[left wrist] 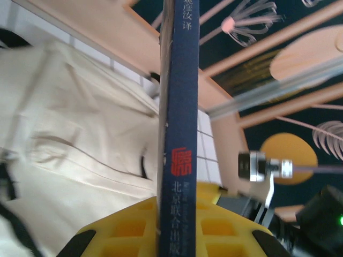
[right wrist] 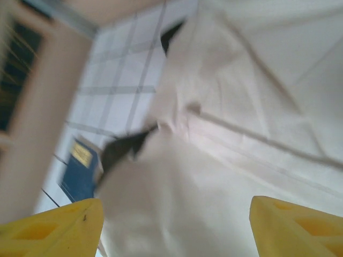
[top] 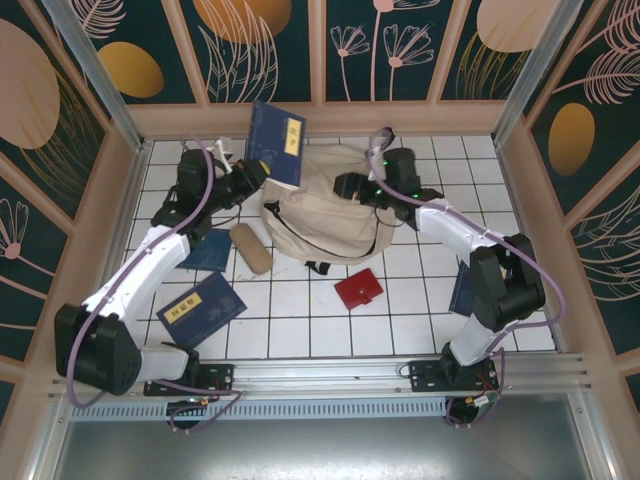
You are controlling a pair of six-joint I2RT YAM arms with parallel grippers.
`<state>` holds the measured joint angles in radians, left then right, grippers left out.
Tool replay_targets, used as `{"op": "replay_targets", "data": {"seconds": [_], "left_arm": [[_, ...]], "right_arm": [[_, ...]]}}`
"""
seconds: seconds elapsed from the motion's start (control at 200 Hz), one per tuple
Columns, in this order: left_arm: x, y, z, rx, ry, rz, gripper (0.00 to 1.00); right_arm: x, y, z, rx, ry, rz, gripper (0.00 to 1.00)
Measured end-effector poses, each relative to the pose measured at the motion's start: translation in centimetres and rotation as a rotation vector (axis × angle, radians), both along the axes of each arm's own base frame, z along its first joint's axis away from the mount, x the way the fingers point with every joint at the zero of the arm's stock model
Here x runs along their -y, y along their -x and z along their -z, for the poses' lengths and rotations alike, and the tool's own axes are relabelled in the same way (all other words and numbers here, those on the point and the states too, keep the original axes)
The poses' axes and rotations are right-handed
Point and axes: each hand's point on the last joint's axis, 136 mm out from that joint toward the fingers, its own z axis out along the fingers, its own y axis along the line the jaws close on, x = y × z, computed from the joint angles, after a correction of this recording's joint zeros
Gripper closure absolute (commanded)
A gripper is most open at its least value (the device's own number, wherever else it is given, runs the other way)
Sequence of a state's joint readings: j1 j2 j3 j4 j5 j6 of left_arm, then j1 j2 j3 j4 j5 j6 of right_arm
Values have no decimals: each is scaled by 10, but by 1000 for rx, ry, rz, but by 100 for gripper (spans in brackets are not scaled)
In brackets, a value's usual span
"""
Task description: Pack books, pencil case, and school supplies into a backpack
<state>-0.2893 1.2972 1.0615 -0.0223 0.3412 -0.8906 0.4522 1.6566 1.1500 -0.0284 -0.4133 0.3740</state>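
The big backpack lies in the middle of the worktop. Your left tool pinches a blue book tight and holds it up tall on its edge by the backpack's far left side, so the backpack lies right of the book and a bit nearer. Your right tool is spread wide over the backpack's top cloth and holds nothing; you cannot make out the backpack's mouth, and the right wrist view is blurry.
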Motion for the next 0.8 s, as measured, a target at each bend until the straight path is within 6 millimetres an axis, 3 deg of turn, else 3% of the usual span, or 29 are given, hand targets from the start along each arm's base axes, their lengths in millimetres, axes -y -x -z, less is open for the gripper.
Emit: {"op": "replay_targets", "data": {"seconds": [0.19,0.275,0.53,0.676,0.801], "left_arm": [[-54,9,-1,-15,-67,-146,100],[-71,11,9,-49,-90,-193,100],[-86,19,29,-122,-124,-225,100],[-86,21,31,-124,-132,-219,100],[-85,23,32,-126,-135,-211,100]], "right_arm": [[-57,79,34,119,273,-371,27],[-67,95,43,154,340,-465,27],[-63,84,84,167,522,-500,39],[-54,77,90,183,595,-488,69],[-50,65,79,225,630,-462,79]]}}
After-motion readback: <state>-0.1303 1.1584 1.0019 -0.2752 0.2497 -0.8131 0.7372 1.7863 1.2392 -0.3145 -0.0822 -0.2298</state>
